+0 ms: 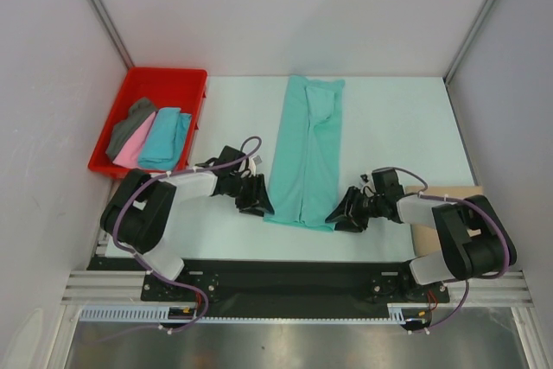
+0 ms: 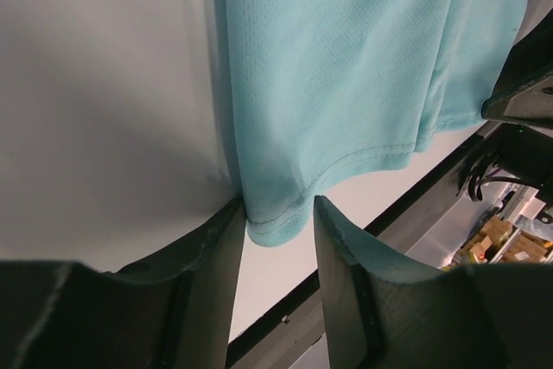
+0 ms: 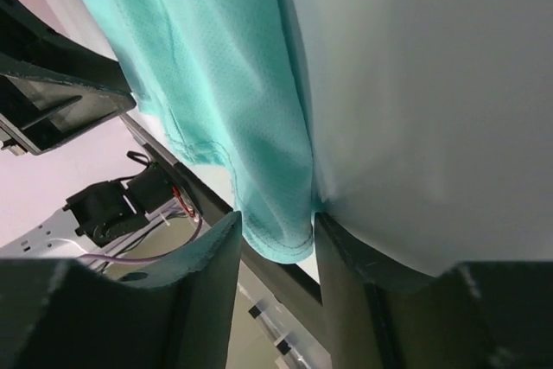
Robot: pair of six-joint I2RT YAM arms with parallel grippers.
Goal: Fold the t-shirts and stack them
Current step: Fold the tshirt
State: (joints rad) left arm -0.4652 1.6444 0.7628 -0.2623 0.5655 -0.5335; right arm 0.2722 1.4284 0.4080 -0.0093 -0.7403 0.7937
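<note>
Down the middle of the counter (image 1: 389,118) lies the mint green t-shirt (image 1: 307,144), folded lengthwise into a long narrow strip. It runs from the far edge towards the near edge and leans slightly to the left at its near end. Its hem is the end nearest the arm bases.

The left tool (image 1: 257,205) sits low at the near left corner of that hem. From the left wrist, its fingers (image 2: 216,248) stand apart with the stitched hem corner (image 2: 276,226) between them. The cloth touches one finger and a gap shows beside the other, so this tool is open around the corner rather than clamped on it.

The right tool (image 1: 341,213) sits at the near right corner of the hem. The right wrist view shows its fingers (image 3: 216,257) also parted, with the hem corner (image 3: 276,239) hanging between them, not pinched flat.

A red tray (image 1: 164,73) rests at the far left corner of the counter. It holds a dark grey t-shirt (image 1: 130,127), a pink t-shirt (image 1: 131,149) and a turquoise t-shirt (image 1: 164,136), lying side by side and overlapping.
</note>
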